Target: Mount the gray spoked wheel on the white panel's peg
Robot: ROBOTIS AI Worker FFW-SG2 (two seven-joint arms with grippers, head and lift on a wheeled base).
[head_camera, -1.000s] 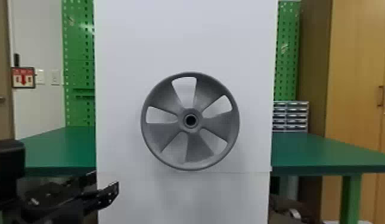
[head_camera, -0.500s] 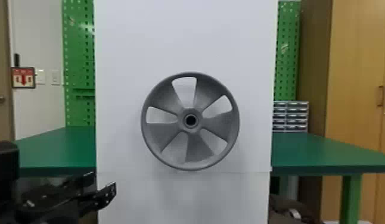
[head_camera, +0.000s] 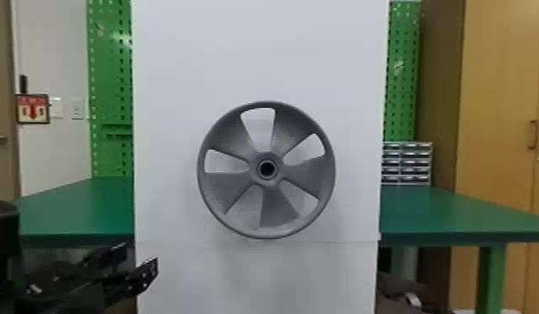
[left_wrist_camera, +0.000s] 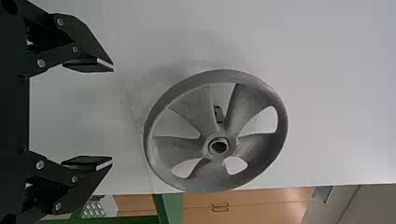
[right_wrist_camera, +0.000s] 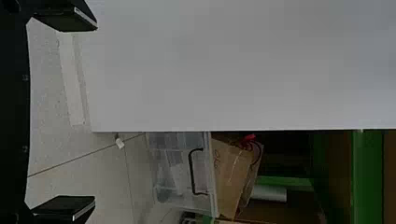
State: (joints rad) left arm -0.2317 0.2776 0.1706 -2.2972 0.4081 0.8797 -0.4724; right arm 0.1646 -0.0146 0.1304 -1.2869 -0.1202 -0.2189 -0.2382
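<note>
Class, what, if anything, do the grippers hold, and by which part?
Nothing is held: the left gripper and right gripper are open; the wheel is at the white panel.

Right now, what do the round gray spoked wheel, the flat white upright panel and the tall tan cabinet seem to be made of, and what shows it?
Gray wheel: probably molded plastic, possibly painted metal; matte, evenly gray, curves blending without visible joints.
White panel: perhaps coated board; smooth, low gloss, crisp straight edges.
Tan cabinet: wood or laminate, seemingly; satin, warm tone, faint streaks.
</note>
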